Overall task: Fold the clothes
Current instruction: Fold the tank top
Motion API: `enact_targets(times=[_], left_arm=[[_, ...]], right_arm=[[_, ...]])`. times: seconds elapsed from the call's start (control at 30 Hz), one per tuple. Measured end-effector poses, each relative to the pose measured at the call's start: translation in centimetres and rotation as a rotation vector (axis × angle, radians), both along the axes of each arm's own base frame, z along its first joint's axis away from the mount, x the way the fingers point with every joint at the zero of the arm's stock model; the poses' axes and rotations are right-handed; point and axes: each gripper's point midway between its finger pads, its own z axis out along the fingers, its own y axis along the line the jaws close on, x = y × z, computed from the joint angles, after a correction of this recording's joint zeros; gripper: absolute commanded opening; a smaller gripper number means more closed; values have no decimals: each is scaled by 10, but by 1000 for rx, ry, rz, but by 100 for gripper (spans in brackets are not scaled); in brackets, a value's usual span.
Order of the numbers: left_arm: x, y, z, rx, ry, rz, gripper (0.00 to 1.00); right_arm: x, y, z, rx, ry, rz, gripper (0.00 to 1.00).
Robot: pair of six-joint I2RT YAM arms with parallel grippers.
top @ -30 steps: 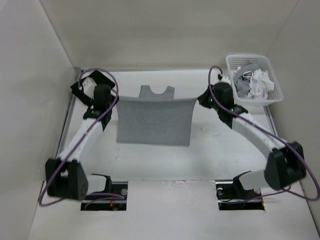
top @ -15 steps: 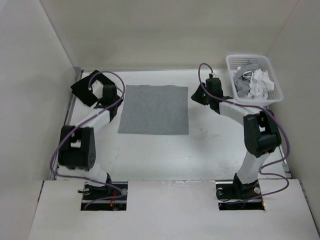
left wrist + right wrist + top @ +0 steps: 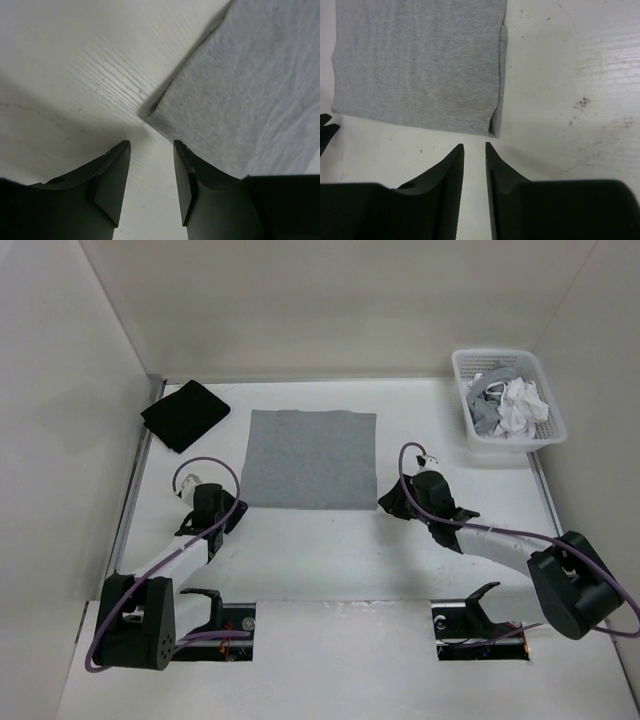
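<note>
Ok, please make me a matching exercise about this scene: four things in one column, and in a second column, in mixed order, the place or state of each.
Things:
1. grey garment
2. black cloth
3. white basket
4. right gripper

Places or states:
A. far left corner of the table
B. far right corner
C. middle, lying flat
D. just short of the garment's near right corner, jaws apart, holding nothing

Pairs: 1-C, 2-A, 3-B, 4-D
</note>
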Motion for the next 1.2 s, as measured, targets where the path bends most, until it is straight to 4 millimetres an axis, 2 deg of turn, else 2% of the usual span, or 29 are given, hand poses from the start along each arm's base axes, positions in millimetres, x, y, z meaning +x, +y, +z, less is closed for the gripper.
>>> enact_targets(times=[0.13, 0.23, 0.4, 0.57, 0.67, 0.77, 0.9, 1.2], left_arm=[[3, 5, 1, -41, -28, 19, 39], [10, 7, 1, -56, -47, 27, 39], [21, 5, -1, -73, -73, 23, 27], [22, 6, -4, -78, -67, 22, 13], [19, 9, -7, -76, -59, 26, 8], [18, 10, -8, -74, -56, 27, 6], [18, 10, -8, -72, -57, 21, 5], [18, 9, -8, -68, -57, 12, 3]], right_arm=[[-2, -5, 1, 10, -16, -21, 40], [-5, -7, -4, 10, -8, -30, 42], [-8, -4, -11, 15, 14, -35, 43], [-7, -3, -11, 36, 17, -54, 45], [-6, -3, -13, 47, 24, -66, 48], [-7, -3, -20, 46, 45, -72, 46], [-12, -1, -38, 38, 109, -68, 44], [-1, 15, -38, 124, 124, -61, 38]])
